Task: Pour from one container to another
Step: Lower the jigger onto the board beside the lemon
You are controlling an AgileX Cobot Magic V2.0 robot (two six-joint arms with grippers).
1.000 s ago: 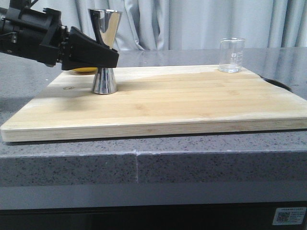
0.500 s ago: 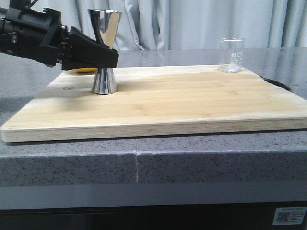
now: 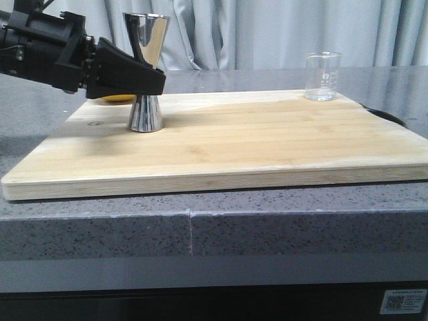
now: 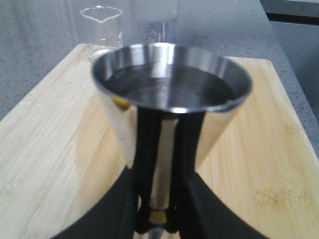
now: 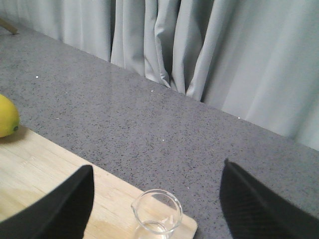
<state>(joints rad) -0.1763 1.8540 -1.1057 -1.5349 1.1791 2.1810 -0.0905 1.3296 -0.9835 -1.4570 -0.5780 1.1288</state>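
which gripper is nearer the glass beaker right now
Right. The right gripper hangs open above the beaker; the left gripper is across the board, closed on the jigger.

Mostly pale wood, grey stone and shiny steel here.
You've got a mirror-silver jigger (image 3: 146,70) with a gold waist band (image 4: 158,217), gripped in the matte black left gripper (image 3: 137,77). The beaker (image 3: 323,76) over at 2 o'clock is clear with white printed marks. The board (image 3: 267,144) is light blond with streaky grain, the counter (image 3: 281,227) speckled grey, the curtains (image 3: 281,33) pale grey, and there's a yellow fruit (image 5: 7,117).
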